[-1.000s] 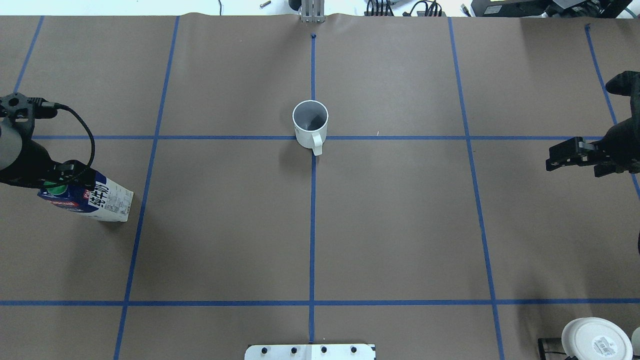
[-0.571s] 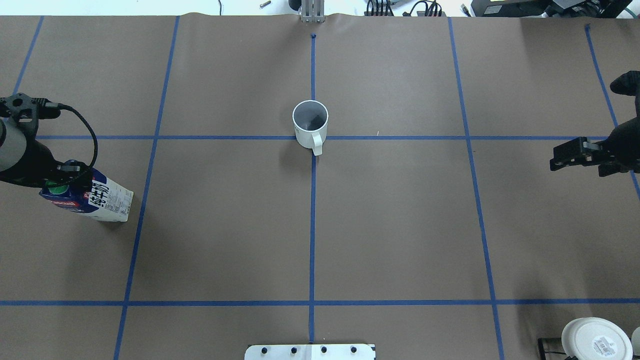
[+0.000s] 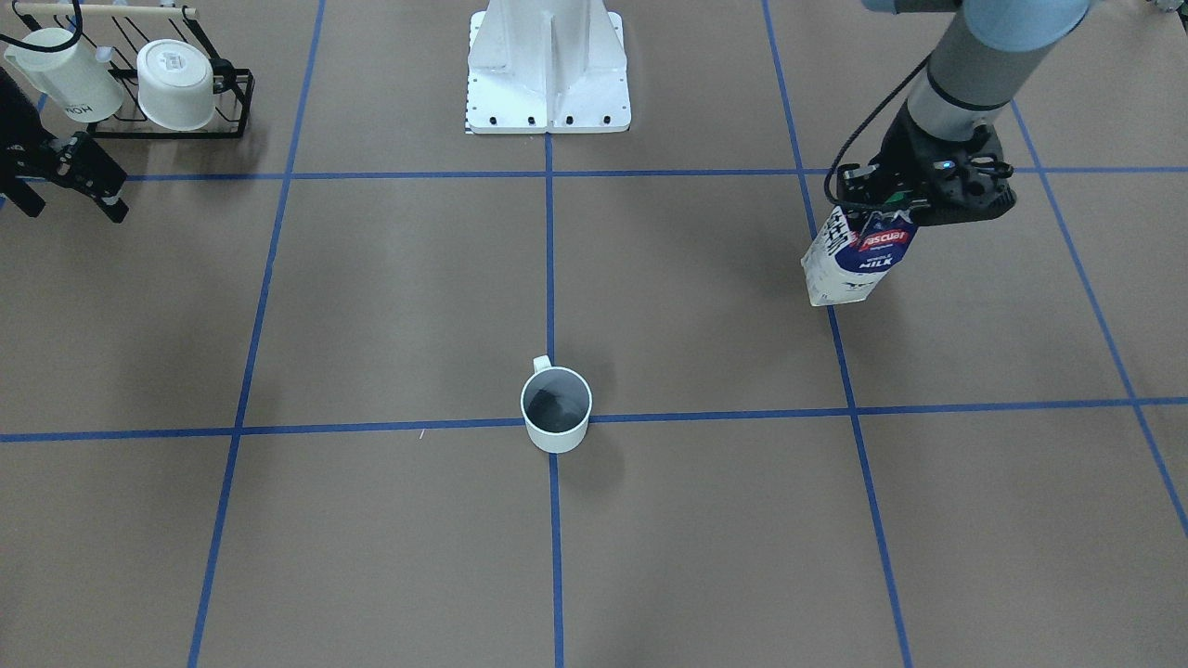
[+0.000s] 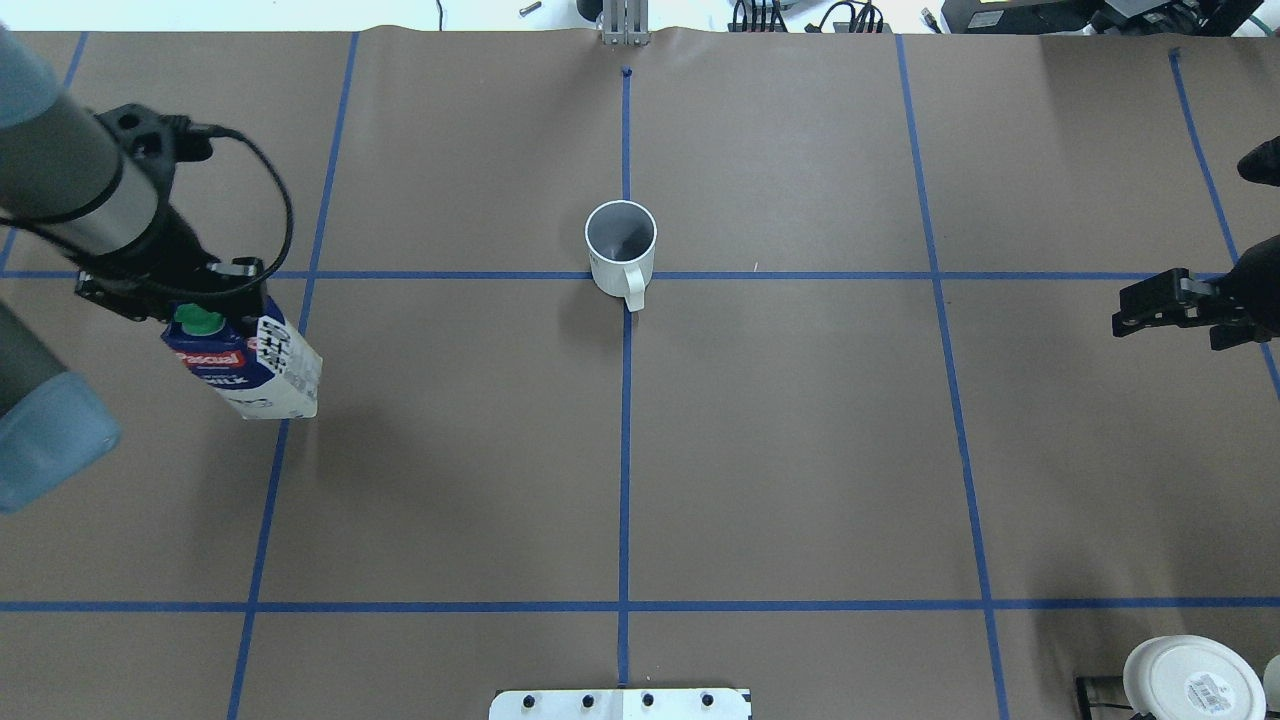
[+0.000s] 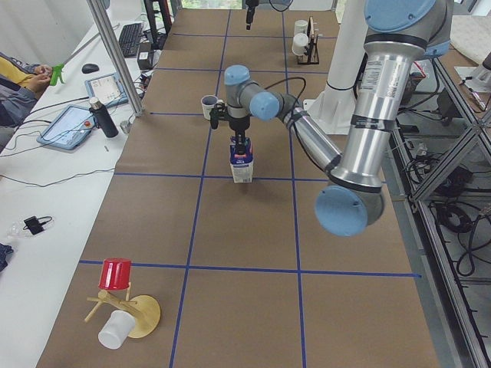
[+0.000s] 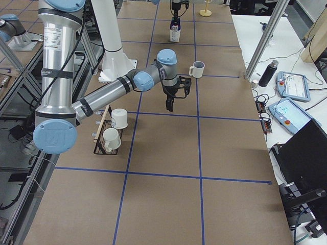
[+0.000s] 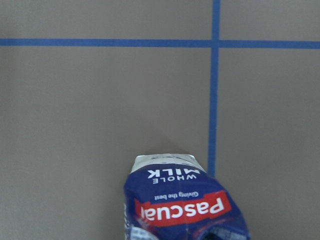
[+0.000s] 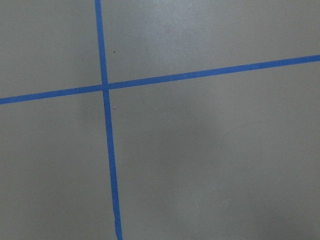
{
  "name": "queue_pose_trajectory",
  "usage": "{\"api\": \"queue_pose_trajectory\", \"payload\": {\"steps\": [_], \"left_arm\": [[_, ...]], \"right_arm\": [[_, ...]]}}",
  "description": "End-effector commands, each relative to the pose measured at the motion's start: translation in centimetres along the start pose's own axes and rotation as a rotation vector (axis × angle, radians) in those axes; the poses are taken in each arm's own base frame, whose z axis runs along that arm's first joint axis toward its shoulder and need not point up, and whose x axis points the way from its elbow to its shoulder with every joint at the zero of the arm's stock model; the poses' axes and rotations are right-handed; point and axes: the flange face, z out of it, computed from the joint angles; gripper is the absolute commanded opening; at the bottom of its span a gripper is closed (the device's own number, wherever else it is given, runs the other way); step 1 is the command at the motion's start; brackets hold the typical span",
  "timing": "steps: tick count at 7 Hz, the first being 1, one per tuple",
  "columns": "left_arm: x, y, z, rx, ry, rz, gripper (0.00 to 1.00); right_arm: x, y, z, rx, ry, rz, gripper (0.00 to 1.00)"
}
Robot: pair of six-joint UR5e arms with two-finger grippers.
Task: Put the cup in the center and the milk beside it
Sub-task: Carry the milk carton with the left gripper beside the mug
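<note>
The cup point(image 4: 621, 250) is sitting upright at the table's middle, on the tape crossing, so I am judging that half done. I am gripping the milk point(image 4: 250, 365) by its top, my left gripper point(image 4: 205, 308) clamped on it, near the table's left edge and well apart from the cup. My right gripper point(image 4: 1135, 310) is hanging spread and empty by the right edge. Setting the carton beside the cup is remaining.

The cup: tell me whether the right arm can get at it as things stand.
Probably yes. The right gripper holds nothing, and only bare table lies between it and the cup, upright at the centre. The milk, in the left gripper, is far on the other side.
</note>
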Motion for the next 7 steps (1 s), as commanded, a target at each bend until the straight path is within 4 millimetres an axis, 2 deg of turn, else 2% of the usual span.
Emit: {"api": "queue_pose_trajectory", "payload": {"steps": [1,2,3,4,7], "left_arm": [[8.8,-3.5,-2.7,0.004,0.021,0.011,0.00],[13.5,-5.2,-1.4,0.019,0.070,-0.031,0.00],[19.2,-4.0,0.0,-0.004,0.101,0.019,0.00],[22.0,-5.4,0.1,0.000,0.112,0.030,0.00],[25.2,-4.7,4.0,0.040,0.137,0.081,0.00]], "right_arm": [[0.2,0.0,0.2,-0.003,0.004,0.003,1.00],[0.2,0.0,0.2,-0.002,0.005,0.003,1.00],[0.1,0.0,0.2,-0.002,0.004,0.001,1.00],[-0.1,-0.1,0.2,-0.001,0.002,-0.001,1.00],[-0.3,-0.2,0.0,0.002,-0.002,-0.004,1.00]]}}
